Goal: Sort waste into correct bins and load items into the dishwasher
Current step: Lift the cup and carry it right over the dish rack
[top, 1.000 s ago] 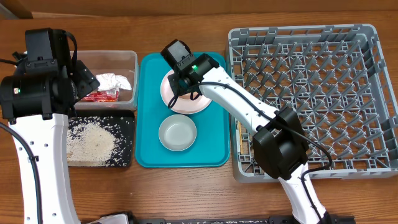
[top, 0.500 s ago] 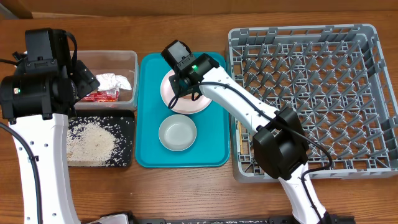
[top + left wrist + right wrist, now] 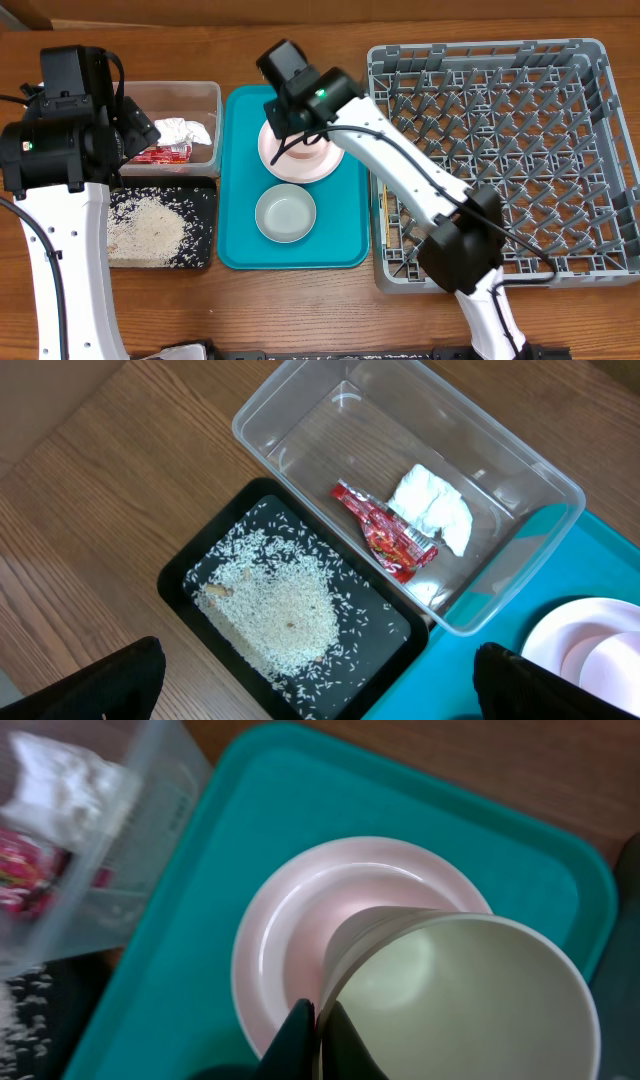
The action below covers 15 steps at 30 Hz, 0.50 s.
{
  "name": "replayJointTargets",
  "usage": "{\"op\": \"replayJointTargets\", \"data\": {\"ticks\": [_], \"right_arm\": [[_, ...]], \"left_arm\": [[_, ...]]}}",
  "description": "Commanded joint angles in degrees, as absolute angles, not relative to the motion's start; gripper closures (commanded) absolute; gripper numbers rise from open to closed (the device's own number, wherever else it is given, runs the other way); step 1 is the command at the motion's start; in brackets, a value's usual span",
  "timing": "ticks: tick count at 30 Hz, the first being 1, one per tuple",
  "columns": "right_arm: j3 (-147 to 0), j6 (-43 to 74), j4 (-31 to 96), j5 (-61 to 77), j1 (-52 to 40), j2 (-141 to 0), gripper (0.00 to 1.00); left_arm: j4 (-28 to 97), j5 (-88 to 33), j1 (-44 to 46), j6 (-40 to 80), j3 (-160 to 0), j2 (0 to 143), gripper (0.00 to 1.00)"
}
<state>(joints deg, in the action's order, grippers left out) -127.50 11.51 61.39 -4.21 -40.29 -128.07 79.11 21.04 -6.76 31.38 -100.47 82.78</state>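
My right gripper is shut on the rim of the white cup and holds it tilted just above the pale pink plate on the teal tray. Overhead, this gripper is over the plate. The grey-green bowl sits on the tray in front of the plate. My left gripper is open and empty above the black tray, which holds rice. The clear tub holds the napkin and the red wrapper. The cup is in my right gripper.
The big grey dish rack stands right of the teal tray, with no dishes in it. The clear tub and black tray stand left of the tray. My left arm hangs over the table's left side.
My right wrist has risen and shifted slightly toward the back, with the white cup now lifted off the plate. The left arm has not moved.
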Motion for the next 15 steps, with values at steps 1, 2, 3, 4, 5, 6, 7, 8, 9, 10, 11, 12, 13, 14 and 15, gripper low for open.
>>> {"op": "replayJointTargets", "data": {"ticks": [1,2,3,4,5,6,7,8,9,10,11,12,13,14,15], "right_arm": [[-132.46,9.19,61.89,5.45,-36.32,-118.63,0.96],[-132.51,8.88,61.82,9.30,-34.89,-117.58,0.96],[-132.51,8.91,61.69,13.80,-33.04,-116.51,0.96],[-132.51,8.91,61.63,19.16,-30.68,-115.59,0.96],[-132.51,8.91,61.54,24.05,-28.32,-115.00,0.96],[-132.51,8.91,61.41,29.61,-25.61,-114.72,0.96],[-132.51,8.91,61.30,34.44,-23.27,-114.69,0.96],[-132.46,8.91,61.23,39.70,-20.47,-114.80,0.96],[-132.05,8.91,61.25,48.16,-15.70,-115.52,0.96],[-131.57,8.91,61.23,52.16,-13.34,-115.94,0.96],[-130.89,8.86,61.21,55.31,-11.31,-116.49,0.96],[-130.23,8.43,61.25,57.87,-9.69,-116.95,0.96],[-129.36,7.68,61.23,60.25,-8.32,-117.54,0.96],[-128.25,6.66,61.28,63.11,-7.05,-118.02,0.96],[-127.42,5.78,61.25,64.77,-6.42,-118.56,0.96]], "left_arm": [[79.07,20.97,-7.03,30.87,-101.38,82.61,0.00],[79.09,20.97,-7.16,30.85,-101.38,82.61,0.00],[79.09,20.95,-7.16,30.87,-101.38,82.61,0.00],[79.09,20.95,-7.16,30.85,-101.38,82.61,0.00],[79.09,20.95,-7.11,30.85,-101.38,82.61,0.00],[79.09,20.95,-7.11,30.87,-101.38,82.61,0.00],[79.09,20.95,-7.11,30.87,-101.38,82.61,0.00],[79.09,20.95,-7.11,30.87,-101.38,82.61,0.00],[79.09,20.95,-7.11,30.87,-101.38,82.61,0.00],[79.09,20.93,-7.09,30.85,-101.38,82.61,0.00],[79.09,20.95,-7.09,30.85,-101.38,82.61,0.00],[79.07,20.95,-7.09,30.87,-101.38,82.61,0.00],[79.11,20.95,-7.11,30.87,-101.38,82.61,0.00],[79.07,20.95,-7.11,30.87,-101.38,82.61,0.00],[79.09,20.95,-7.11,30.85,-101.38,82.61,0.00]]}}
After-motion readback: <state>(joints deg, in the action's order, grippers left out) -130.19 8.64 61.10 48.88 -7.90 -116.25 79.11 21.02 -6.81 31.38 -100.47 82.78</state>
